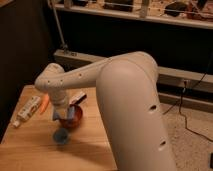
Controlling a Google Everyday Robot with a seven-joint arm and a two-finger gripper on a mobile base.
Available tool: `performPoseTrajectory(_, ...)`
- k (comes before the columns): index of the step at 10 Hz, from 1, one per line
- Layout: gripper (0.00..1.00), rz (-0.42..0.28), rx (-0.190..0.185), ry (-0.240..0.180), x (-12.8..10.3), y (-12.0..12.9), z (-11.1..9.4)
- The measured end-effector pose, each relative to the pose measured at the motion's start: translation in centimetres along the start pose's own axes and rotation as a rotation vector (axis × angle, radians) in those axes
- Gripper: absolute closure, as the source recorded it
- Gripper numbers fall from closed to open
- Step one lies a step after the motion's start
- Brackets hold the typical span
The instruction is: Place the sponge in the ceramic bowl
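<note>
Arm [131,105] reaches down over table [27,150]; bowl [77,119] sits just beneath gripper [61,112]; gripper's state cannot be told; sponge [58,118] shows directly under it, over the bowl's rim rather than its middle; let go off-centre, it would likely catch that rim and slide out toward cup [61,136] just in front of the gripper.

The gripper [63,111], above the ceramic bowl [76,119], shows below the wrist of the arm [127,105]. The gripper's blue fingers are seen under it. The left part of the bowl is hidden. The table [30,147] is cut off by the lower edge. The label of the white bottle [27,111] is too blurred to be read.
</note>
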Motion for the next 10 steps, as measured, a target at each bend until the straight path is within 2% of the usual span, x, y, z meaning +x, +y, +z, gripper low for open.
performPoseTrajectory(1, 0.70, 0.015, 0.002, 0.010, 0.8, -0.1, 0.0)
performPoseTrajectory(3, 0.53, 0.035, 0.003, 0.032, 1.8, -0.3, 0.2)
performPoseTrajectory(4, 0.39, 0.044, 0.008, 0.044, 2.3, -0.5, 0.6)
performPoseTrajectory(6, 0.24, 0.048, 0.019, 0.048, 2.4, -0.7, 1.0)
performPoseTrajectory(7, 0.20, 0.047, 0.024, 0.043, 2.1, -0.8, 1.2)
performPoseTrajectory(10, 0.20, 0.037, 0.024, 0.039, 1.4, -0.5, 2.2)
